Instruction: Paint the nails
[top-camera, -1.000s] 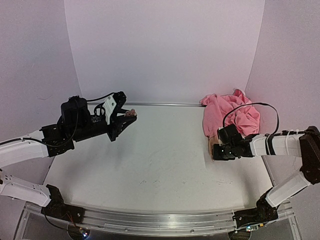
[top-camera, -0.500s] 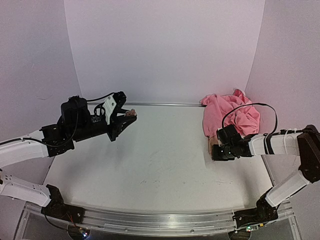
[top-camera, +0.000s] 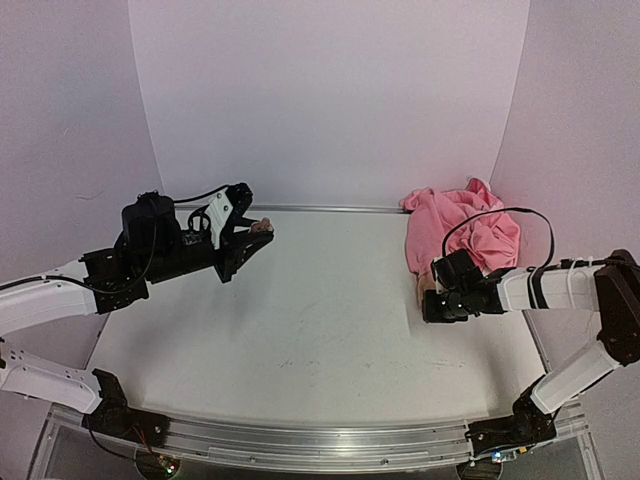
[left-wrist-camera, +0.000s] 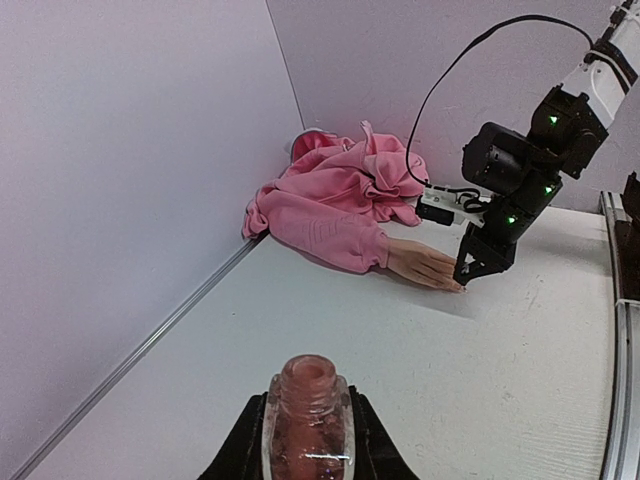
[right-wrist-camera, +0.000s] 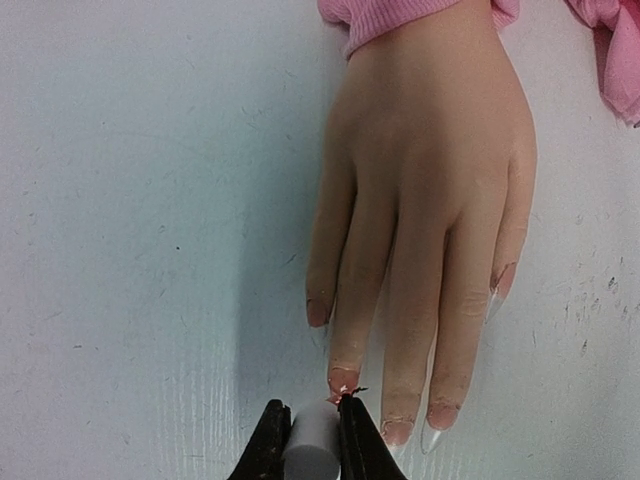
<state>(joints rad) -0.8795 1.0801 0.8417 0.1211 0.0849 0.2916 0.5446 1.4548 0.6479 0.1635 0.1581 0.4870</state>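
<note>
A flesh-coloured mannequin hand (right-wrist-camera: 420, 200) lies flat on the white table, sticking out of a pink sleeve (right-wrist-camera: 400, 20). Its nails (right-wrist-camera: 342, 380) point toward my right gripper (right-wrist-camera: 312, 440). That gripper is shut on a white brush cap (right-wrist-camera: 312, 445), whose tip sits at the ring finger's nail. The hand also shows in the left wrist view (left-wrist-camera: 425, 265) and the top view (top-camera: 427, 283). My left gripper (left-wrist-camera: 305, 440) is shut on an open pinkish polish bottle (left-wrist-camera: 305, 410) and holds it above the table at the far left (top-camera: 262, 228).
The crumpled pink garment (top-camera: 465, 228) lies in the back right corner against the wall. A metal rail (top-camera: 330, 208) runs along the table's back edge. The right arm's black cable (top-camera: 500, 215) loops above the garment.
My right gripper has shifted slightly left along the fingertips with the brush cap. The left arm and the bottle have not moved.
</note>
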